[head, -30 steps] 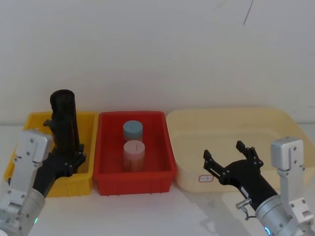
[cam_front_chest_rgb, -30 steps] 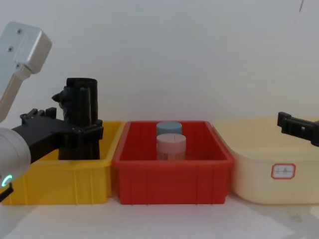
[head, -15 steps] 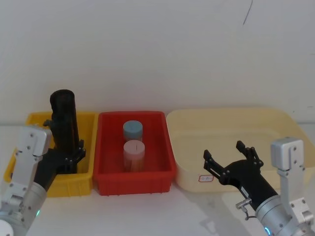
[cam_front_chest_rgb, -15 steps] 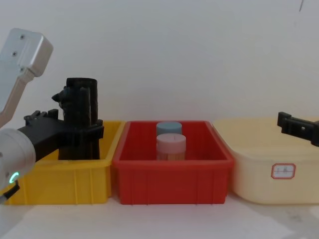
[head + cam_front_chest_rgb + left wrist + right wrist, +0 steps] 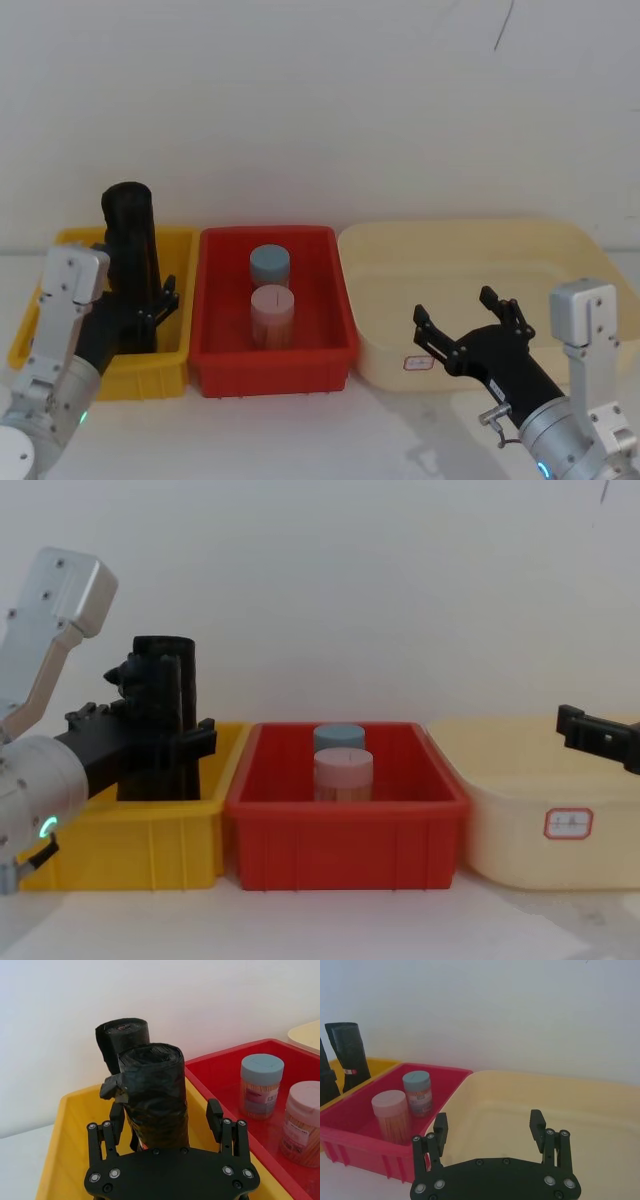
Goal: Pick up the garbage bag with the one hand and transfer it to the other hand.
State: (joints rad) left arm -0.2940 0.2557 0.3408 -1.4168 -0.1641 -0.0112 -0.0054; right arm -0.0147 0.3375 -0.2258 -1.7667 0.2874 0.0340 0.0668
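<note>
At the left of the head view, the tall matte-black cylindrical garbage bag roll (image 5: 130, 240) stands upright in the yellow plastic bin (image 5: 178, 238). The black two-finger left gripper (image 5: 166, 1110) straddles its lower part, fingers (image 5: 215, 1116) parted, with a gap showing on one side. At lower right, the slim black right gripper (image 5: 455, 308) hangs spread and empty over the near edge of the cream plastic tub (image 5: 470, 260).

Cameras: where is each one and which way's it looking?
Head view: high up, looking down into the red bin; left gripper, right gripper show.
Chest view: low, looking across at its front; both grippers show.
Left wrist view: behind open jaws, facing the garbage bag.
Right wrist view: behind open jaws, facing the cream bin.
Head and chest share the red bin.
</note>
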